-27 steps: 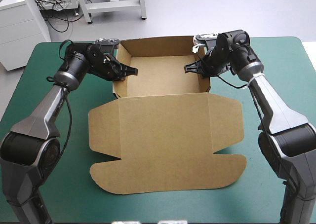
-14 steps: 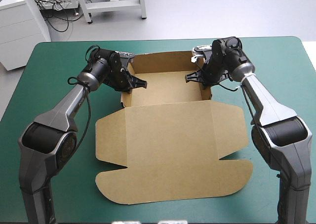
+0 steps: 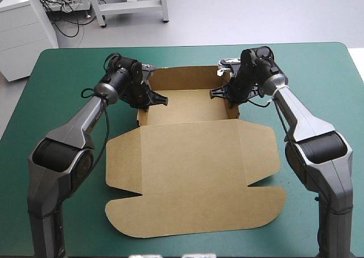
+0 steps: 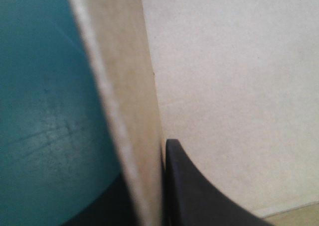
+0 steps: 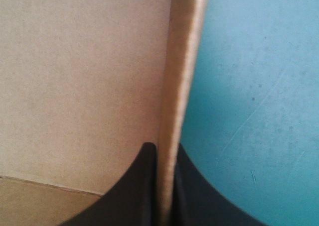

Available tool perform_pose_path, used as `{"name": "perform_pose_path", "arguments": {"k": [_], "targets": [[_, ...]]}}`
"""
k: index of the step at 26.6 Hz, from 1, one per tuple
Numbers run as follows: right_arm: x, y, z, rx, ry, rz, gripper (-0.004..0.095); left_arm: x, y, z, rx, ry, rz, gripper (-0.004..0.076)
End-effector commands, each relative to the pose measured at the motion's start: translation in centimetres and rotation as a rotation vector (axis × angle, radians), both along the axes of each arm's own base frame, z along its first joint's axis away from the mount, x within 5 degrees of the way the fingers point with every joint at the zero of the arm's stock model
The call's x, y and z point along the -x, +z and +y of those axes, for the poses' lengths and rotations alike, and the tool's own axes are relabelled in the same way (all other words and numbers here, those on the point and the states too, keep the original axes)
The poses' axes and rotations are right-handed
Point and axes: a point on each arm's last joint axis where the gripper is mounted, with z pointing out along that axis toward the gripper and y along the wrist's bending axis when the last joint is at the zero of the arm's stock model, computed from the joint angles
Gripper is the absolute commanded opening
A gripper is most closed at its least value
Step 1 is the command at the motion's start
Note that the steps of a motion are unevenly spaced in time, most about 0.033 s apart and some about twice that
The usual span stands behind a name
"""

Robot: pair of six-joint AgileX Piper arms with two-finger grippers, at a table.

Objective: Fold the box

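Box (image 3: 190, 155): an open tray at mid-worktop (image 3: 51, 93), toward the far edge, with the lid lying flat on the near side. The left tool (image 3: 154, 99) grips the left side wall (image 4: 127, 111). The right tool (image 3: 219, 92) grips the right side wall (image 5: 182, 86).

The high view gives the whole layout but not the grip itself. Each wrist view shows its wall edge-on, pinched between the two black fingers, with brown board on the inner side and the teal-green cover (image 4: 45, 111) on the outer.

Versus the earlier frames, the tray was held higher. Both tools have since moved down with the walls.
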Motion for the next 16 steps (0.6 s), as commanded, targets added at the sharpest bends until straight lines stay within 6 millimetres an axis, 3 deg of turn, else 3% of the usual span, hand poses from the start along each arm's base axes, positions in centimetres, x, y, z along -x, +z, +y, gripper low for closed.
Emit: {"name": "perform_pose_path", "arguments": {"k": [1,6,9,12,13,14,15,16], "targets": [[0.7,2.1,1.1,-0.086,0.053,-0.034,-0.0018,1.4,2.6,-2.3,0.104,-0.128,-0.033,-0.0031],[0.6,2.1,1.0,-0.066,0.053,-0.040,0.0027,1.6,2.5,-2.1,0.091,-0.135,-0.009,0.0007],[0.7,2.1,1.0,-0.069,0.053,-0.039,0.0218,1.9,2.5,-1.6,0.042,-0.149,0.022,0.0140],[0.7,2.1,1.0,-0.073,0.053,-0.038,0.0504,1.9,2.8,-1.0,0.018,-0.142,0.022,0.0328],[0.7,2.3,1.0,-0.077,0.042,-0.039,0.0664,2.0,3.2,-0.8,0.031,-0.136,0.016,0.0433],[0.8,2.5,1.0,-0.078,0.038,-0.043,0.0755,2.0,3.6,-0.5,0.036,-0.119,0.009,0.0491],[0.9,2.9,0.8,-0.071,0.038,-0.055,0.0836,1.9,4.0,0.2,0.039,-0.091,-0.001,0.0539],[1.0,3.3,0.6,-0.070,0.036,-0.065,0.0840,1.9,4.3,0.5,0.041,-0.083,-0.006,0.0541]]}}
